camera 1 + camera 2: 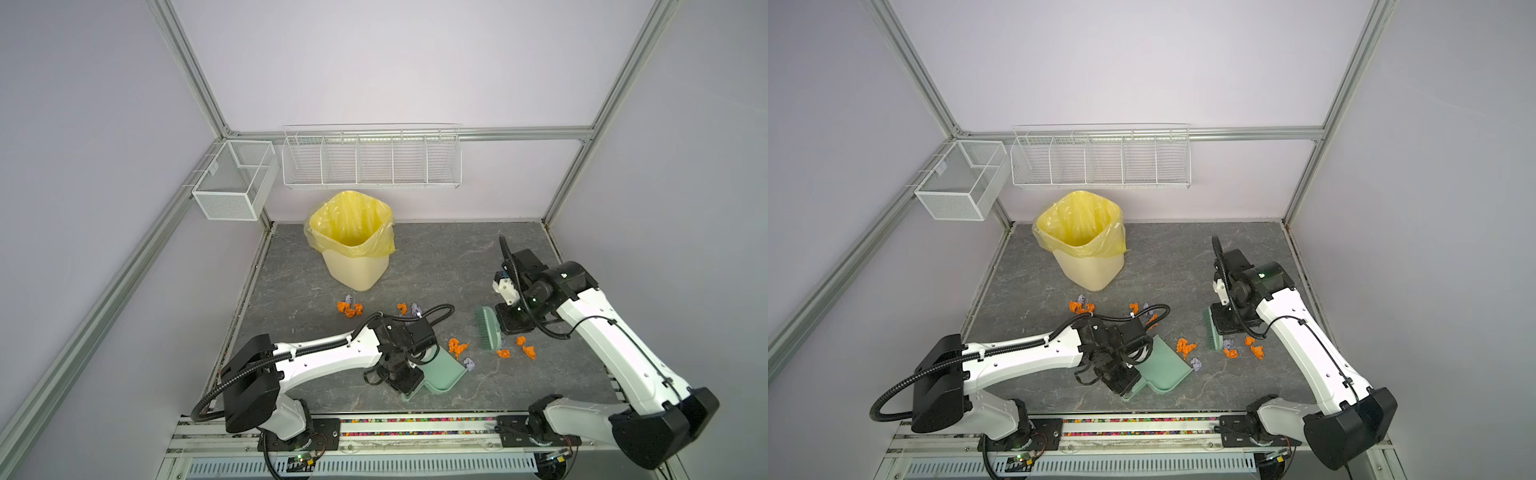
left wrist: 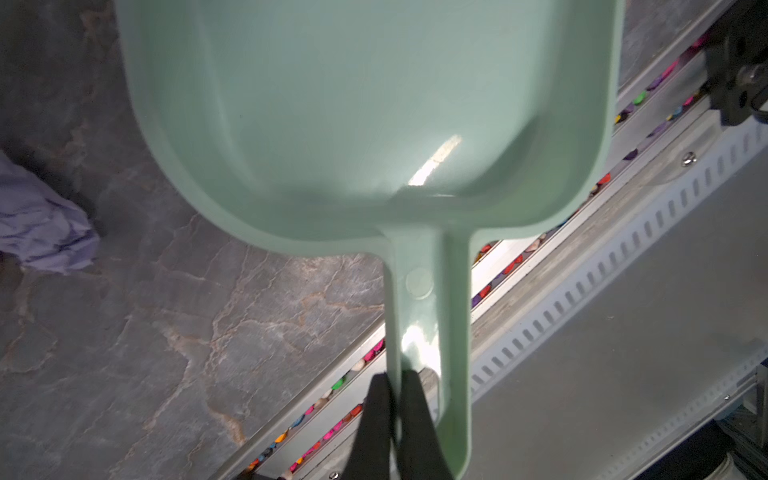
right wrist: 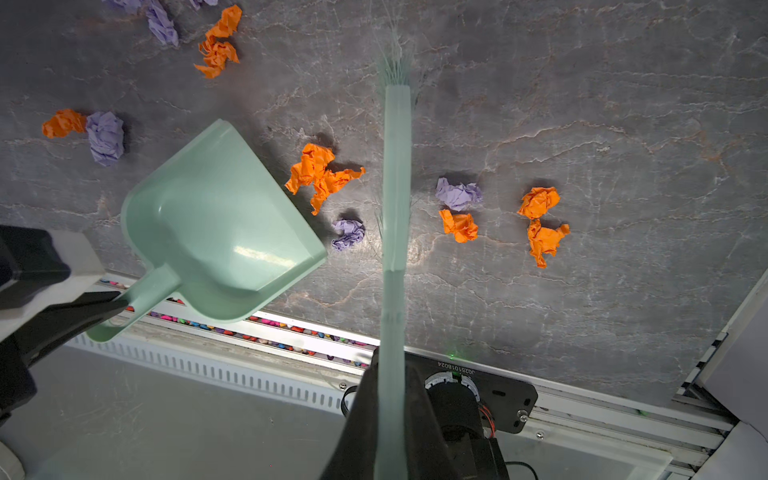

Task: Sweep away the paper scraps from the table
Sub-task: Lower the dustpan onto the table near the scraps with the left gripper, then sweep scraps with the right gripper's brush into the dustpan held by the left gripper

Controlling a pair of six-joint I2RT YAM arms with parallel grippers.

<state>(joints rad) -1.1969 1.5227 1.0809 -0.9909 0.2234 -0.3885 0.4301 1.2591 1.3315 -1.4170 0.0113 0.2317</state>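
Note:
My left gripper [image 2: 395, 378] is shut on the handle of the mint-green dustpan [image 1: 442, 374], whose mouth lies low over the table [image 1: 436, 266] and faces right. My right gripper [image 3: 390, 365] is shut on the mint-green brush [image 3: 397, 187], which stands just right of the pan. Between pan and brush lie an orange paper scrap [image 3: 320, 174] and a lavender one [image 3: 349, 233]. Beyond the brush are more scraps, orange [image 3: 459, 225] and lavender [image 3: 458, 194]. Another cluster of scraps [image 1: 350, 308] lies near the bin. The pan is empty.
A cream bin with a yellow liner [image 1: 353, 241] stands at the back left of the table. White wire baskets [image 1: 372, 160] hang on the back wall, and one [image 1: 232, 180] on the left frame. An aluminium rail [image 1: 415, 424] runs along the front edge.

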